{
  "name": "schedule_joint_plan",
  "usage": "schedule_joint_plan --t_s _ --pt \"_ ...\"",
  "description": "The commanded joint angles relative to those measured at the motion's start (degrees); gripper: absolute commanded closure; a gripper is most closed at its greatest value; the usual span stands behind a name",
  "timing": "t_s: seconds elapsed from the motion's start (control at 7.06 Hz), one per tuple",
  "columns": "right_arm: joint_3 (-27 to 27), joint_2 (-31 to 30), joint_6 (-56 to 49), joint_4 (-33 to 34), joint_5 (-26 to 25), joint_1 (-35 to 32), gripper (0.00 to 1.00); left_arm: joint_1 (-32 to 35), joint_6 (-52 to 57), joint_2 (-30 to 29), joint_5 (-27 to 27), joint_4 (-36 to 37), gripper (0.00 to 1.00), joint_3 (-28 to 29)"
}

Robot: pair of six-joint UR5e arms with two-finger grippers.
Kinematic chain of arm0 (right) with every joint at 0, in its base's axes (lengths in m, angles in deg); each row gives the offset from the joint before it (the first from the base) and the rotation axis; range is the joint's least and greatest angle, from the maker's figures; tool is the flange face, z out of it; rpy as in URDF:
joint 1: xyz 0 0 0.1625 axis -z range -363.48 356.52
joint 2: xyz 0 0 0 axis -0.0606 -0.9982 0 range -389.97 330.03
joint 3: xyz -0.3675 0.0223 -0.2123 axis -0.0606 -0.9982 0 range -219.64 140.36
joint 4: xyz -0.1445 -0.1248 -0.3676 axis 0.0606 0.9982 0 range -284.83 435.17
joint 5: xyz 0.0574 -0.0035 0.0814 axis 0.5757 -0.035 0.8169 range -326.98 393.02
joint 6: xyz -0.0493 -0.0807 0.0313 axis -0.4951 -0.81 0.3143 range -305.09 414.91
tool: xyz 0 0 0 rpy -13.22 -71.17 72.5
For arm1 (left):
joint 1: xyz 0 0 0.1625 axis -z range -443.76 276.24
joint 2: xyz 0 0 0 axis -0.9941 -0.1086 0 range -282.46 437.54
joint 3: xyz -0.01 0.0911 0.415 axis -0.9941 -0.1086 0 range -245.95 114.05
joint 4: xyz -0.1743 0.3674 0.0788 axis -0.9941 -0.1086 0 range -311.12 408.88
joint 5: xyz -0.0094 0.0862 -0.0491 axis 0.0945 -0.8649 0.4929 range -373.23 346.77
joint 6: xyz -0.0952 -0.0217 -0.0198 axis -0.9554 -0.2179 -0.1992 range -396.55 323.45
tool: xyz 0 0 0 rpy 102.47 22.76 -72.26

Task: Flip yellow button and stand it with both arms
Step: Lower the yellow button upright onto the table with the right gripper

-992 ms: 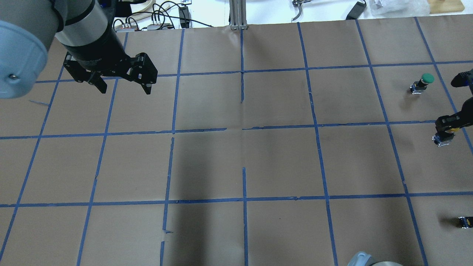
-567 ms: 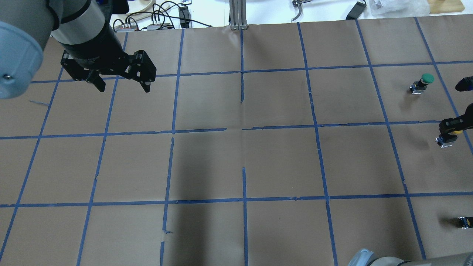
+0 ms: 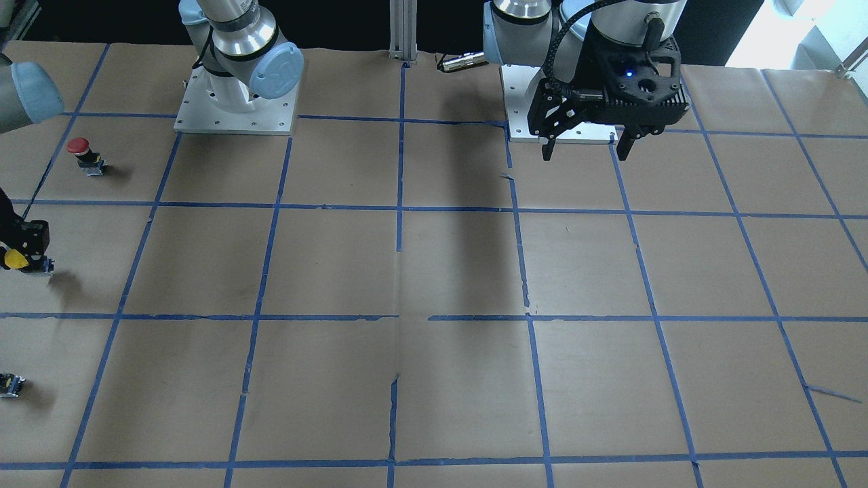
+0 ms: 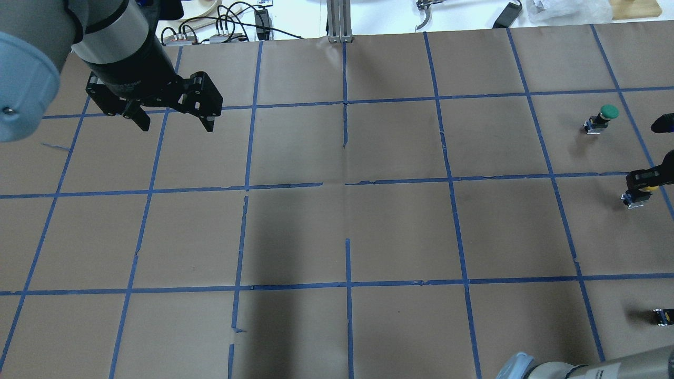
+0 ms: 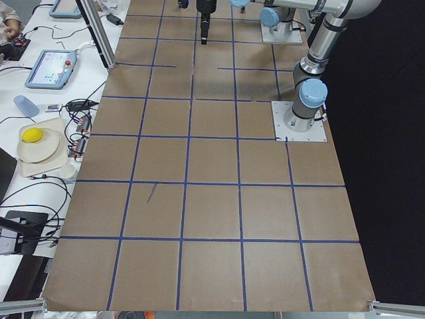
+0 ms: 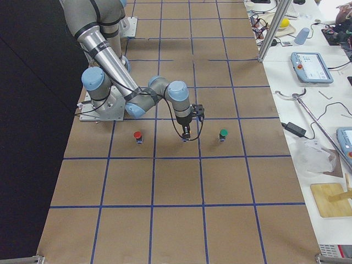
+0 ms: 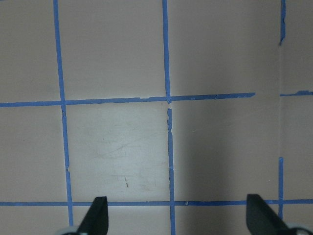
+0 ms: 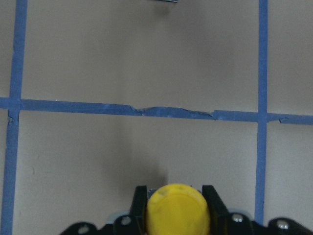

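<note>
The yellow button (image 8: 178, 209) stands upright, yellow cap up, between the fingers of my right gripper (image 8: 178, 208), which is shut on its cap. In the overhead view this gripper (image 4: 643, 184) is at the table's far right edge, with the button's grey body (image 4: 633, 200) down at the paper; I cannot tell if it touches. The front view shows the yellow cap (image 3: 13, 259) at its left edge. My left gripper (image 4: 171, 120) is open and empty, high over the far left of the table; the left wrist view (image 7: 178, 218) shows only bare paper beneath it.
A green-capped button (image 4: 603, 117) stands beyond the right gripper. A red-capped button (image 3: 85, 152) stands on the robot's side of it. In the overhead view only its black body shows (image 4: 661, 316), at the right edge. Blue tape lines grid the brown paper (image 4: 347, 210).
The left gripper has kept its place and stayed open. The right gripper, still shut on the yellow button, has shifted slightly right; more of the right arm shows at the bottom edge.
</note>
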Motion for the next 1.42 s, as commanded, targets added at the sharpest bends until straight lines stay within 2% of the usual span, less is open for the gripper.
schedule_joint_plan --t_s 0.0,0.14,0.28,0.85,1.13,1.28 --pt "0.45 -0.05 0.02 0.59 0.68 0.02 0.95 0.00 0.26 0.15 -0.07 0.00 0.00 -0.18" --pt "1.32 -0.23 1.06 1.63 3.39 0.02 0.95 0.00 0.35 0.07 -0.07 0.00 0.00 -0.18" --pt "2.37 -0.84 4.64 3.55 3.76 0.02 0.95 0.00 0.35 0.07 -0.07 0.00 0.00 -0.10" --pt "3.00 -1.11 5.91 3.57 2.89 0.11 0.91 0.00 0.35 0.07 0.02 0.00 0.00 -0.01" --pt "3.87 -1.11 6.17 3.05 2.80 1.59 0.78 0.00 0.27 0.07 0.02 0.00 0.00 0.08" --pt "4.05 -1.20 6.17 3.05 2.80 1.69 0.66 0.00 0.26 0.07 0.02 0.00 0.00 0.08"
